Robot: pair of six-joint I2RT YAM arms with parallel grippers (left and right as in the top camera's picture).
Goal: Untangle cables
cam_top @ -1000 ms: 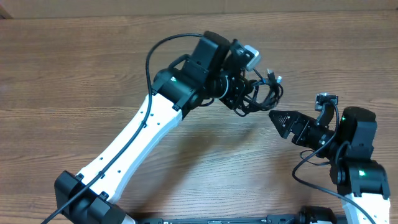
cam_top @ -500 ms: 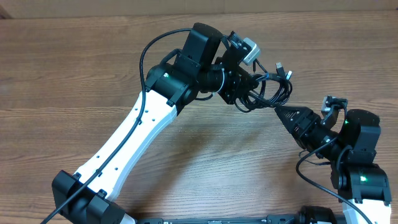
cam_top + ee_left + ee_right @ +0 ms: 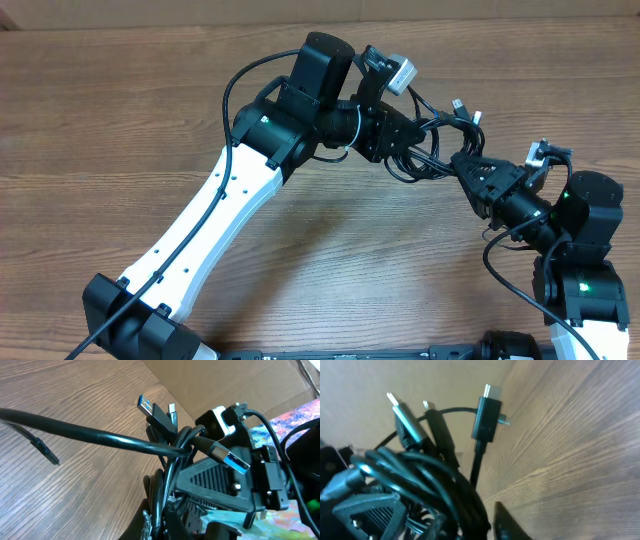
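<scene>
Tabletop (image 3: 110, 110) of wood grain, seen from overhead. White left arm (image 3: 215, 215) slanting from 7 o'clock toward 1 o'clock, ending in left gripper (image 3: 408, 148) pinched on cables (image 3: 445, 140). Black bundle held above the wood at about 2 o'clock from the middle, loops tangled, silver-tipped plugs sticking out toward 12 and 1 o'clock. Right gripper (image 3: 466, 168) at 4 o'clock of the bundle, tip touching the loops; impossible to tell whether clamped or parted. Right arm (image 3: 580, 230) at 4 o'clock of the table. Left wrist view: USB plug (image 3: 147, 406) with blue insert pointing to 10 o'clock, cords crossing in front of the right gripper. Right wrist view: flat plug (image 3: 487, 412) upright, tip toward 12 o'clock, rest of the bundle at its 8 o'clock.
</scene>
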